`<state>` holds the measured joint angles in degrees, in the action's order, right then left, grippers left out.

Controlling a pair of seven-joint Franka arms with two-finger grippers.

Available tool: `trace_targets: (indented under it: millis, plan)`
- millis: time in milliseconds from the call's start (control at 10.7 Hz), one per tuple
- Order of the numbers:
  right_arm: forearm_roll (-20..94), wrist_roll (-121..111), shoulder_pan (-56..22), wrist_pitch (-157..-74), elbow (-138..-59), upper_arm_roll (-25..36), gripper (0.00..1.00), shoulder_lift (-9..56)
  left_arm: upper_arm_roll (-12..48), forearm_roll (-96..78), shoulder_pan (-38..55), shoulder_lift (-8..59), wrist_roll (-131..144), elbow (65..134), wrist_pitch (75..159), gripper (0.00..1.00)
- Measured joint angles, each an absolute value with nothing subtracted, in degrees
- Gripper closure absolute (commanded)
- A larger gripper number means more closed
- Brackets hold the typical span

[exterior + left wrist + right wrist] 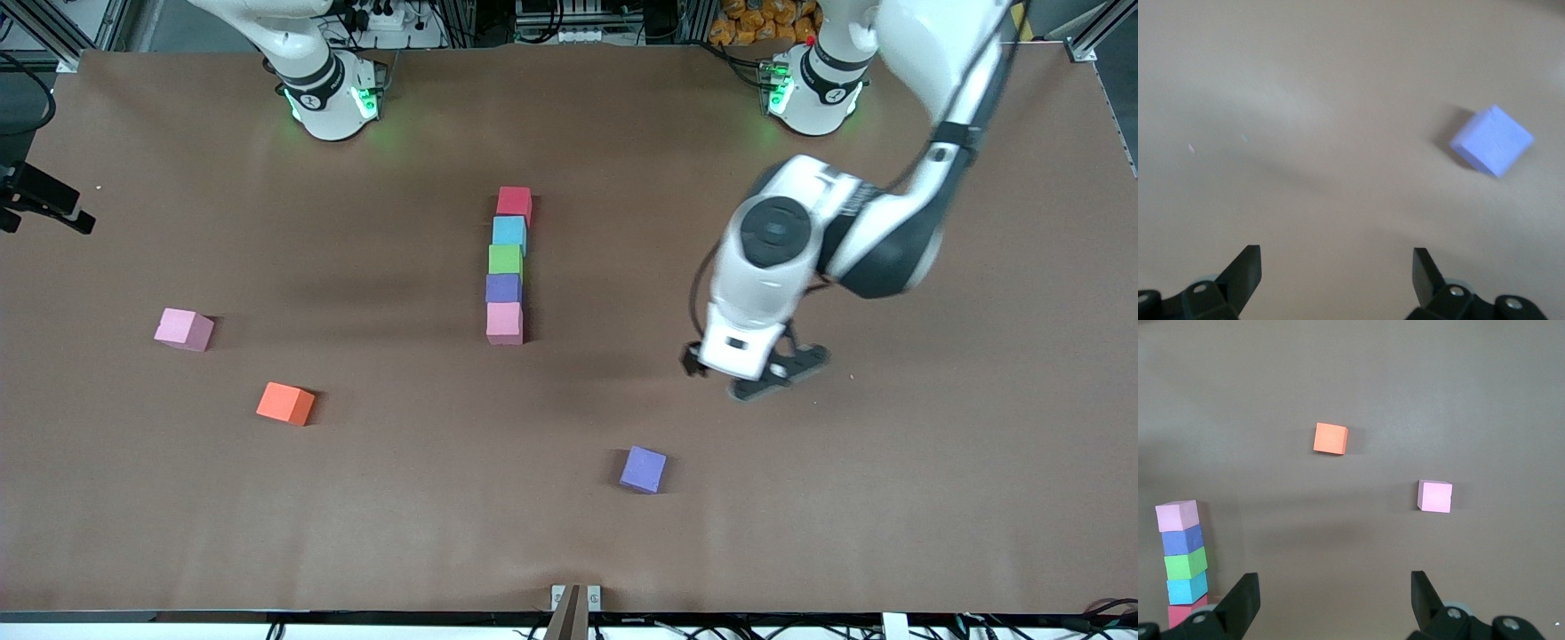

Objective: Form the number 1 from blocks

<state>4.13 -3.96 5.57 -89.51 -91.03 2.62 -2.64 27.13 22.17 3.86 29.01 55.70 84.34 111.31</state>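
Starting at the right arm's end of the table (889, 533), a loose pink block (184, 329) lies by itself, and an orange block (285, 404) sits a little nearer the front camera, both well apart from the rest; they look like spare pieces waiting for their turn. The right gripper (1335, 603) appears at the left edge of the front view; its own camera shows the fingers spread wide with nothing between them, looking down on those two blocks, so that arm seems to be waiting.

In the middle stands the work so far: a straight single-file line, each cube touching the next, running from a red block (514, 201) through a light blue block (509, 233), a green block (505, 260) and a purple block (503, 288) to a pink block (504, 323) at the end nearest the front camera. That line reads as the stem of the number 1.

Farther along, a second purple block (643, 468) lies alone, nearer the camera than the line. The left gripper (756, 373) hangs over bare table close to it, jaws wide and empty, probably lining up to fetch it.
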Motion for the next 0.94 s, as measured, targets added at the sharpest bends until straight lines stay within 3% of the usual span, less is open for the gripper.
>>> trace_targets:
  millis: [375, 937]
  plan:
    - [3.99, -5.12, 5.57, -89.43, -91.02, 2.59, 0.00, -2.70, 26.95, 16.19, -2.99, 21.84, 36.81, 87.25, 106.93, 0.00]
    - [1.33, -5.63, 4.70, -89.41, -91.07, 1.58, 0.00, -2.55, 7.22, 3.16, 2.07, 6.22, 15.50, 89.78, 96.60, 0.00]
